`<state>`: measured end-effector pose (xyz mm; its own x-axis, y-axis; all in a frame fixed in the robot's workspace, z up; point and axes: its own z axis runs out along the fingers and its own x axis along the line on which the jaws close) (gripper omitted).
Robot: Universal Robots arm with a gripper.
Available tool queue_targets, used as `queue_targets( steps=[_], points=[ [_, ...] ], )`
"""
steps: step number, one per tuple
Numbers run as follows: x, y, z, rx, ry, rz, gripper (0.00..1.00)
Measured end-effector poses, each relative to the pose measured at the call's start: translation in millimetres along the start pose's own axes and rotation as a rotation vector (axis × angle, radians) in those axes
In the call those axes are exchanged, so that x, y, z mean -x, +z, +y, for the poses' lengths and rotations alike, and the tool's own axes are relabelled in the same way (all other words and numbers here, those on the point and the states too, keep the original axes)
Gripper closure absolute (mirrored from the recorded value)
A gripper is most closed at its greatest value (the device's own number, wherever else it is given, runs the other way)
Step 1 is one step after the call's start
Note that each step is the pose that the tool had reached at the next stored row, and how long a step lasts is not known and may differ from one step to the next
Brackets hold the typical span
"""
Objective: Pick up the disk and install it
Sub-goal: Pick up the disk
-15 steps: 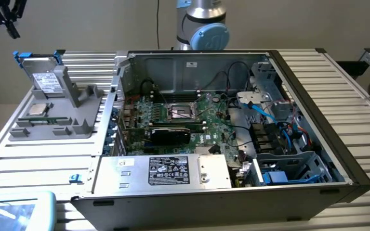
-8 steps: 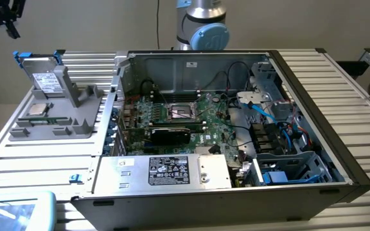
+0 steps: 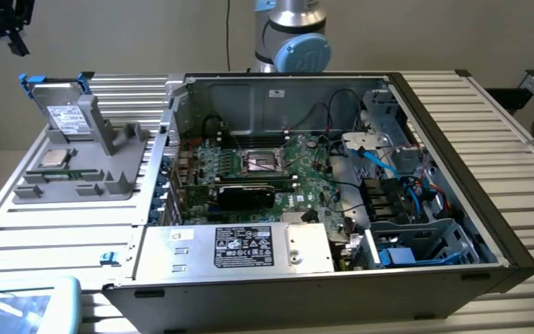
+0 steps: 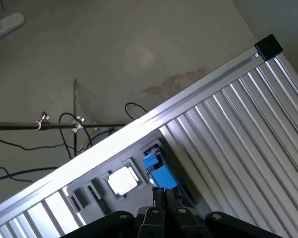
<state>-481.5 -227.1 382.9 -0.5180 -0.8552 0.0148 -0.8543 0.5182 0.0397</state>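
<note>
1. Disk [image 3: 63, 115] is parked upright in the grey holder [image 3: 119, 182], blue tabs on top, roughly 9 o'clock from the open PC case [image 3: 239, 104].
2. Silver chip [image 3: 53, 156] lies at 6 o'clock from it.
3. Gripper [image 4: 163, 193] hangs above, fingers pressed together, holding nothing.
4. Looks like the approach, pick not begun. Grabbing it means spreading those fingers first and lining up over the blue tabs, I'd say.

The disk [image 3: 61, 104] is dull grey metal with blue plastic tabs [image 3: 30, 82], its holder [image 3: 81, 184] matt grey plastic.
</note>
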Motion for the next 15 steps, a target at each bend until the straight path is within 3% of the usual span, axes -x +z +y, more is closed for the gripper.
queue_targets(
  steps=[15],
  points=[
    [0.0,0.2,0.0,-0.0067,-0.272,0.0092,0.89]
  ],
)
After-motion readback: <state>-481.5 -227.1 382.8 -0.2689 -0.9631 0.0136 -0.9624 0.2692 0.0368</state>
